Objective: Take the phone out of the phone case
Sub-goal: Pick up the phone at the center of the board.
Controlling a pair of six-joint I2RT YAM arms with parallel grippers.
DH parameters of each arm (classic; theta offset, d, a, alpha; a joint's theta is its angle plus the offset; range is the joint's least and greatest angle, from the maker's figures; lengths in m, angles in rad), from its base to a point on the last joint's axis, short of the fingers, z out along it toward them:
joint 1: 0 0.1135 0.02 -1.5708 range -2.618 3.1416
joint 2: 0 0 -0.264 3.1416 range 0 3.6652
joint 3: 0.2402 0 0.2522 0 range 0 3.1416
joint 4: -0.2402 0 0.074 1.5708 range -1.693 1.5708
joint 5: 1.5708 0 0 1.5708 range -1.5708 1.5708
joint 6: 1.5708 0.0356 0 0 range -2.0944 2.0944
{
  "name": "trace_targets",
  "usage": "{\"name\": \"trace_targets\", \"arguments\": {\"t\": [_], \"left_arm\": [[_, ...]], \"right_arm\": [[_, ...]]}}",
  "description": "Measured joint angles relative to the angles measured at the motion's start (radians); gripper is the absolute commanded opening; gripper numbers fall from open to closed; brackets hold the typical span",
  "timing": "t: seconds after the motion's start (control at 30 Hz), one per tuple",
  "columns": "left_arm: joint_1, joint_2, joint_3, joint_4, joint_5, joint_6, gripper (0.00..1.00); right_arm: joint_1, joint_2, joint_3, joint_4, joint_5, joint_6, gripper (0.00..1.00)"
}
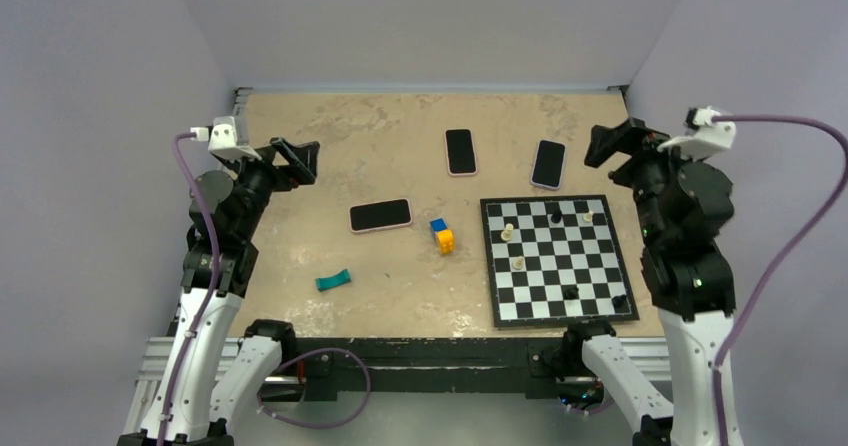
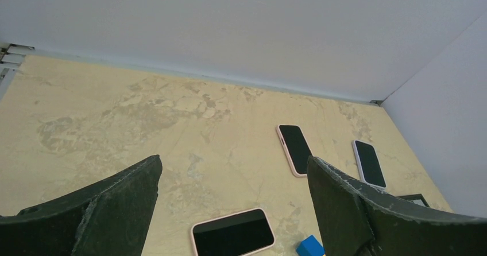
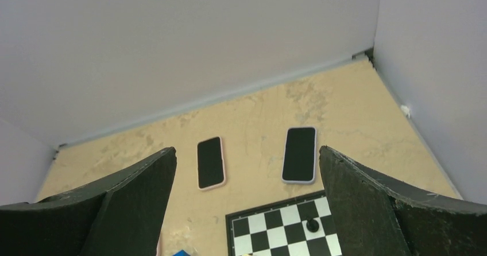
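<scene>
Three phones lie face up on the beige table. One in a pink case (image 1: pixel 381 215) lies crosswise near the middle, also in the left wrist view (image 2: pixel 232 233). A second pink-cased phone (image 1: pixel 460 151) lies further back (image 2: pixel 295 148) (image 3: pixel 210 162). A third in a pale lilac case (image 1: pixel 548 163) lies to its right (image 2: pixel 368 163) (image 3: pixel 300 154). My left gripper (image 1: pixel 297 158) is open and empty, raised at the far left (image 2: pixel 232 210). My right gripper (image 1: pixel 612 146) is open and empty, raised at the far right (image 3: pixel 247 204).
A chessboard (image 1: pixel 556 258) with several black and white pieces lies at the right front (image 3: pixel 270 233). Stacked blue and yellow blocks (image 1: pixel 442 235) stand beside the middle phone. A teal curved piece (image 1: pixel 333 281) lies at the left front.
</scene>
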Motion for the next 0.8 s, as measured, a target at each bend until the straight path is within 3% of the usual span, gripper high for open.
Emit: {"name": "trace_targets", "arguments": {"t": [0.2, 0.3, 0.57, 0.8], "left_arm": [[0.0, 0.028, 0.01, 0.0, 0.041, -0.026, 1.0], [0.0, 0.055, 0.021, 0.0, 0.069, -0.042, 1.0], [0.0, 0.093, 0.026, 0.0, 0.136, -0.077, 1.0], [-0.001, 0.114, 0.028, 0.008, 0.196, -0.109, 1.0]], "right_arm": [[0.0, 0.225, -0.095, 0.108, 0.003, 0.05, 0.99], [0.0, 0.435, -0.08, 0.15, 0.026, 0.079, 0.99], [-0.043, 1.057, 0.168, 0.114, 0.027, 0.133, 0.99], [-0.068, 1.344, 0.399, 0.04, 0.022, 0.087, 0.99]]}}
